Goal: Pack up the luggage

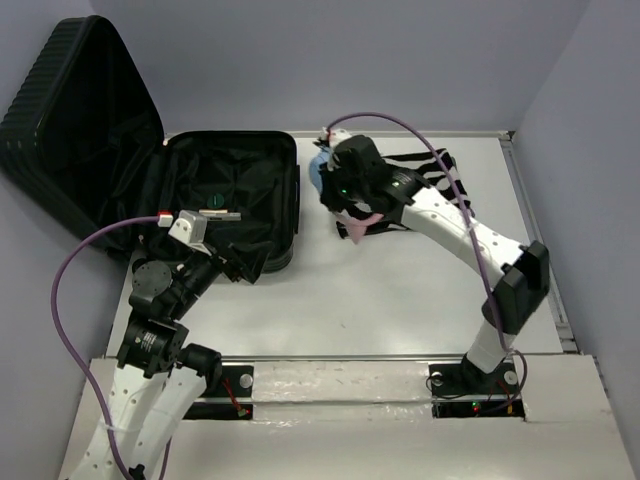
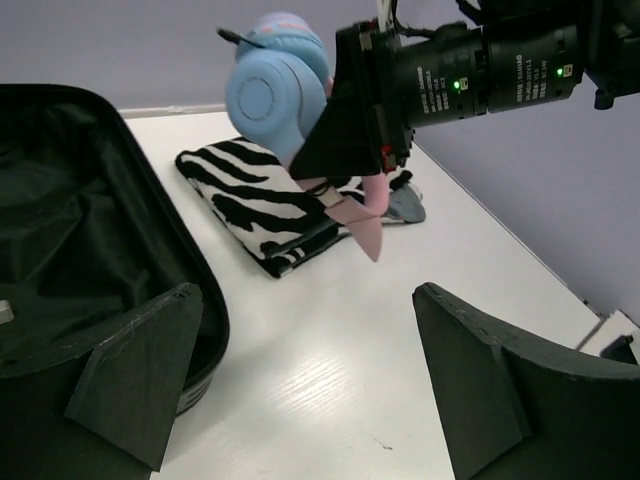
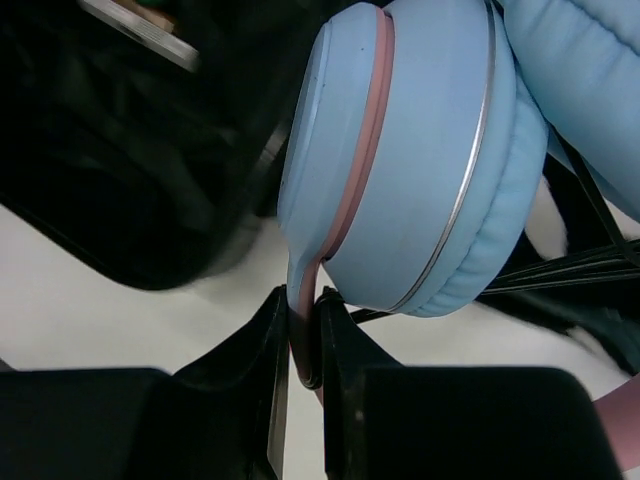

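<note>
The black ribbed luggage (image 1: 235, 190) lies open at the left of the table, its lid (image 1: 80, 130) leaning back against the wall; its edge shows in the left wrist view (image 2: 205, 300). My right gripper (image 1: 335, 195) is shut on the pink band of light-blue headphones (image 1: 318, 172) and holds them above the table, just right of the luggage. The headphones also show in the left wrist view (image 2: 275, 90) and in the right wrist view (image 3: 420, 150), where the jaws (image 3: 305, 345) pinch the band. My left gripper (image 2: 300, 390) is open and empty beside the luggage's near right corner.
A zebra-striped pouch (image 1: 425, 165) lies on the table behind the right arm and also shows in the left wrist view (image 2: 260, 205). A small white item (image 1: 222, 213) lies inside the luggage. Bare white table (image 1: 380, 300) lies in front. Lavender walls close in on all sides.
</note>
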`<state>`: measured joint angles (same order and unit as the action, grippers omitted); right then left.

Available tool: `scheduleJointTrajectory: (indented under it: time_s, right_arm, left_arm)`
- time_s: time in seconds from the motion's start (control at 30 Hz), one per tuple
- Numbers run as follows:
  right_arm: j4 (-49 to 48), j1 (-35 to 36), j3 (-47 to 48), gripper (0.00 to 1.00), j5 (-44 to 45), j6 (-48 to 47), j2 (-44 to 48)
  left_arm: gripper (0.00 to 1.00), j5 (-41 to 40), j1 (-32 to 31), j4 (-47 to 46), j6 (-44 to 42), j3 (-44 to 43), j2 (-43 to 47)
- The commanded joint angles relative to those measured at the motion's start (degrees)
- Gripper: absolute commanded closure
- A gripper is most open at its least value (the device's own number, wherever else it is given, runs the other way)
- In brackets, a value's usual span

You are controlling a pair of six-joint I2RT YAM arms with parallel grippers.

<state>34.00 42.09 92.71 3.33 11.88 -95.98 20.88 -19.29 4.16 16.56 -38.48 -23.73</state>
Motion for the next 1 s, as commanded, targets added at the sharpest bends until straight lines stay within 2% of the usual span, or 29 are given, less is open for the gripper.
scheduleJointTrajectory:
  time_s: [0.0,0.03,0.07,0.17,0.23,0.27,0.3,0.33,0.4,0.43,0.5,0.57,0.6,0.77,0.8,0.9,0.97]
  right_arm:
    - [-7.0,5.3,14.9,0.93,-7.0,-2.5,-8.4]
    - [-7.2,5.9,18.2,0.93,-7.9,-2.5,-10.7]
    - [-7.2,6.5,25.3,0.93,-8.6,-2.5,-15.8]
    - [-9.1,7.7,38.2,0.93,-16.3,-1.6,-26.3]
    - [-10.2,8.2,45.0,0.93,-19.8,-0.4,-32.1]
    - [-10.3,8.2,51.7,0.88,-20.2,0.1,-37.4]
    - [-10.2,8.2,54.2,0.73,-19.3,0.6,-39.3]
    - [-10.1,8.2,55.6,0.40,-18.0,0.8,-40.3]
    - [-10.1,8.2,51.6,0.12,-12.7,-0.8,-37.5]
    - [-10.3,7.6,48.5,0.09,-11.3,-1.4,-35.4]
    - [-10.7,6.5,41.5,0.08,-8.1,-1.9,-30.8]
    - [-12.4,4.9,28.3,0.11,-6.0,-3.1,-22.5]
    - [-14.6,4.3,19.2,0.15,-4.1,-3.4,-17.1]
    - [-19.5,-0.8,-2.5,0.40,-0.4,-1.3,-6.6]
    - [-19.4,-2.4,-6.1,0.40,0.3,-1.5,-6.3]
    - [-16.6,-3.8,-8.1,0.30,5.0,-3.3,-8.5]
    - [-15.8,-4.5,-8.1,0.27,6.2,-4.1,-10.5]
  left_arm:
    - [0.01,-9.9,1.5,0.1,0.5,-3.1,1.4]
    - [0.01,-12.2,1.8,0.7,0.8,-3.4,1.7]
    - [0.01,-13.9,2.2,1.7,1.1,-3.6,2.1]
    - [0.01,-21.7,2.5,3.5,2.2,-4.2,3.2]
    - [0.01,-23.0,2.7,4.3,2.2,-4.5,3.2]
    - [0.01,-22.9,2.8,4.2,2.1,-4.5,3.2]
    - [0.01,-22.5,2.8,4.0,2.0,-4.4,3.2]
    - [0.01,-21.8,2.8,3.9,1.8,-4.3,3.0]
    - [0.01,-21.2,2.8,3.8,1.8,-4.1,2.9]
    - [0.01,-21.1,2.8,3.7,1.9,-4.0,2.8]
    - [0.01,-20.8,2.8,3.5,1.9,-3.7,2.9]
    - [0.01,-18.6,2.8,3.0,1.9,-3.6,3.0]
    - [0.01,-17.8,2.8,2.9,2.0,-3.4,3.0]
    - [0.01,-16.1,2.8,1.8,2.1,-2.7,2.3]
    - [0.01,-15.5,2.8,1.6,2.2,-2.7,2.0]
    - [0.01,-13.9,2.8,0.9,2.4,-2.3,1.2]
    - [0.01,-12.9,2.9,0.6,2.6,-2.3,0.5]
